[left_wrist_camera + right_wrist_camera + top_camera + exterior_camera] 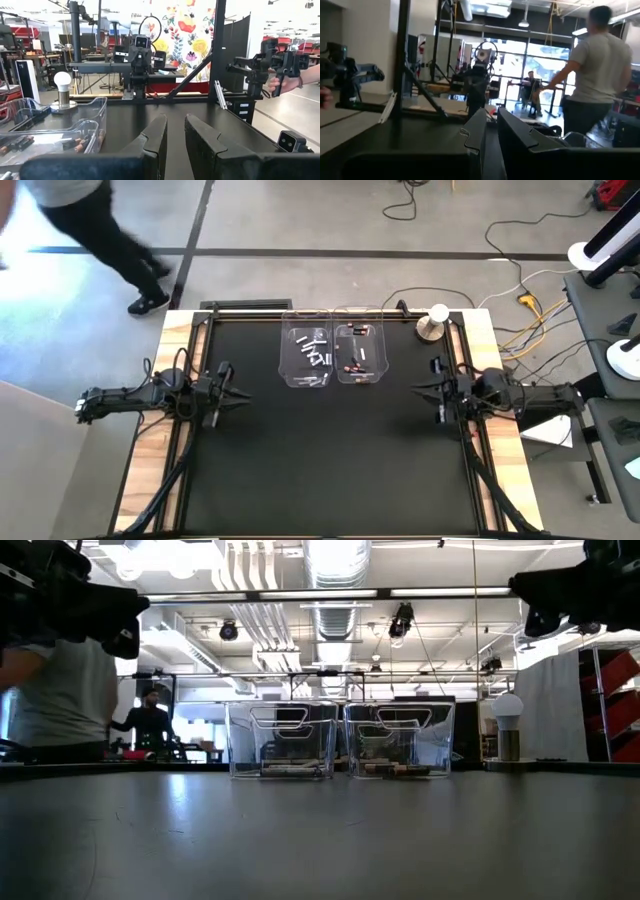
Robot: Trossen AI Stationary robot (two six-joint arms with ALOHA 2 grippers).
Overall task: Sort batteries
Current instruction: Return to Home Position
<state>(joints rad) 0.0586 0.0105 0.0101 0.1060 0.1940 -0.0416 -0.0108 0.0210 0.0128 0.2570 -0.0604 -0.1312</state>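
Two clear bins stand side by side at the table's far middle. The left bin [305, 356] holds several silvery-white batteries [318, 352]. The right bin [360, 355] holds dark batteries with reddish ends [355, 366], which also show in the left wrist view [20, 142]. Both bins show in the low view [281, 740] [399, 740], with the cells lying on their floors. My left gripper [240, 393] hangs above the table's left side, shut and empty. My right gripper [420, 390] hangs above the right side, shut and empty. Each wrist view shows only a narrow slit between the fingers [176, 137] [491, 132].
A round knob object [432, 325] with a white ball stands at the far right corner, right of the bins. The black mat [330, 460] lies between the arms and the near edge. A person [100, 230] walks past the far left corner. A hand [280, 82] shows beyond the table.
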